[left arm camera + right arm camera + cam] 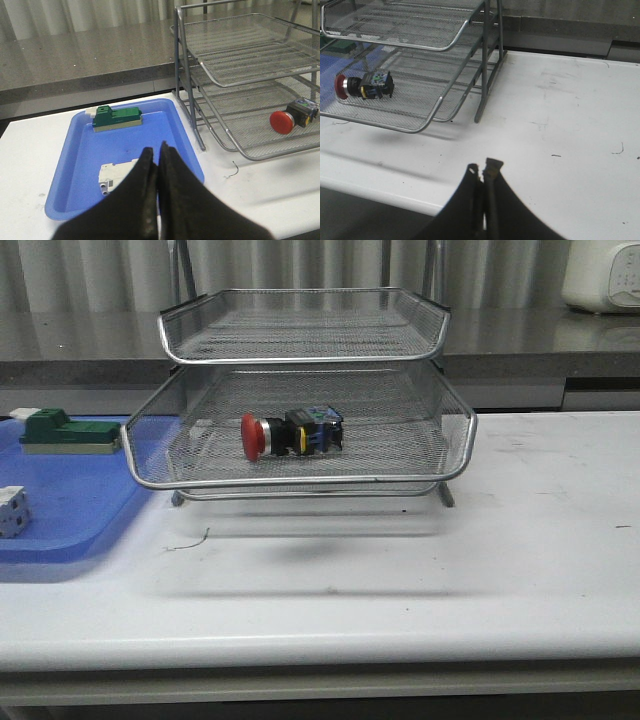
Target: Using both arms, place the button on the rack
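The button [290, 433] lies on its side in the pulled-out middle tier of the rack [300, 478], red head pointing left. Neither arm shows in the front view. The left gripper [156, 152] hangs over the near edge of the blue tray [75, 150], fingers pressed together and empty (a white part sits just beyond them). The right gripper [483, 172], likewise closed and empty, hovers above bare table [570, 125], right of the rack.

My left hand [154, 165], matte black, two broad curved fingers tapering to narrow tips, my right hand [484, 172] black, likewise shaped
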Robot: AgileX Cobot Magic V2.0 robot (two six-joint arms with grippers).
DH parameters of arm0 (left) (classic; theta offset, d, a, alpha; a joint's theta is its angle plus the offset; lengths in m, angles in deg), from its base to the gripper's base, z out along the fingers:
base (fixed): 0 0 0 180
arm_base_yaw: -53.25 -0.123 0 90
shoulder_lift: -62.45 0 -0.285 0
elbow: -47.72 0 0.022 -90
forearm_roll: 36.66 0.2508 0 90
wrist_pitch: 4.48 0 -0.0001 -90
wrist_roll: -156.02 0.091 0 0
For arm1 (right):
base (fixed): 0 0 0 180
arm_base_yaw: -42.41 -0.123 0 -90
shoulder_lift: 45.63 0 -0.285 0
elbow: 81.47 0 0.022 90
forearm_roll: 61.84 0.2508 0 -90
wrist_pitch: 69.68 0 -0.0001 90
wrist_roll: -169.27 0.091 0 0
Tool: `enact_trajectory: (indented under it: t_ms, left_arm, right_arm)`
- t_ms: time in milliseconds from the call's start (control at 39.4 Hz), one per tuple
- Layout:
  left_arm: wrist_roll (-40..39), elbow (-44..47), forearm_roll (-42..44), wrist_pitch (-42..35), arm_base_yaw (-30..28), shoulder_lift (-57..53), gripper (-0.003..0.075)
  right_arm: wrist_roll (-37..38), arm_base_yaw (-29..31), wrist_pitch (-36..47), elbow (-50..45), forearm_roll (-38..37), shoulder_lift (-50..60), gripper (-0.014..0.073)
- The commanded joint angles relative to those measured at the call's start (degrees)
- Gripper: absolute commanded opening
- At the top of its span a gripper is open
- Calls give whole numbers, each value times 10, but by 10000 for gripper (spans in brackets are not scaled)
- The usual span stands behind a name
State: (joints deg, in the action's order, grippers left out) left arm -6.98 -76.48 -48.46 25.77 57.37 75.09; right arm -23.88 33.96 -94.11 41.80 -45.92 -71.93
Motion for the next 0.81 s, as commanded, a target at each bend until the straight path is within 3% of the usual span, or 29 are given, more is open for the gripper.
enact_trajectory:
  t_ms: [0,431,583,786]
  left_arm:
    - [-5,-14,-11,-54,-1,6,-19]
    - [-5,-14,-11,-54,-1,6,-19]
    - [-5,-14,-11,-54,-1,6,-19]
    - [-5,-14,-11,-54,-1,6,-19]
  right_arm:
    - [-1,0,43,15,6,-2,-60]
    - [-1,0,44,15,6,-2,-60]
    - [-1,0,87,15,10,-5,-60]
    - [-3,0,103,49,10,-85,-60]
